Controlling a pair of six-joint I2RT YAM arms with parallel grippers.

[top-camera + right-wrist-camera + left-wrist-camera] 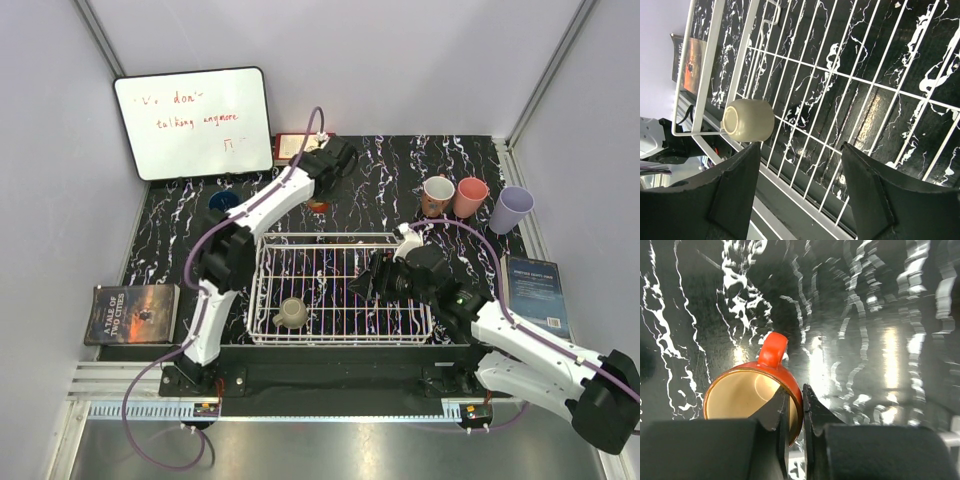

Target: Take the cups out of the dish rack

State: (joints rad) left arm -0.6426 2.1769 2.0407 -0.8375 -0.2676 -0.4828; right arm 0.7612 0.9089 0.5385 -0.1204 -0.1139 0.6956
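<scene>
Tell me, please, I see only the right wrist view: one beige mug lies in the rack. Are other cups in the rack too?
Observer: No. The top view shows the beige mug as the only cup in the rack.
Operator: What happens on the left?
Observer: Beyond the rack's far side, the left end effector pinches the rim of an orange cup, one finger inside and one outside.
Operator: Where are the cups that are out?
Observer: Three stand in a row at the far right: a brown mug, a pink cup and a lavender tumbler.
</scene>
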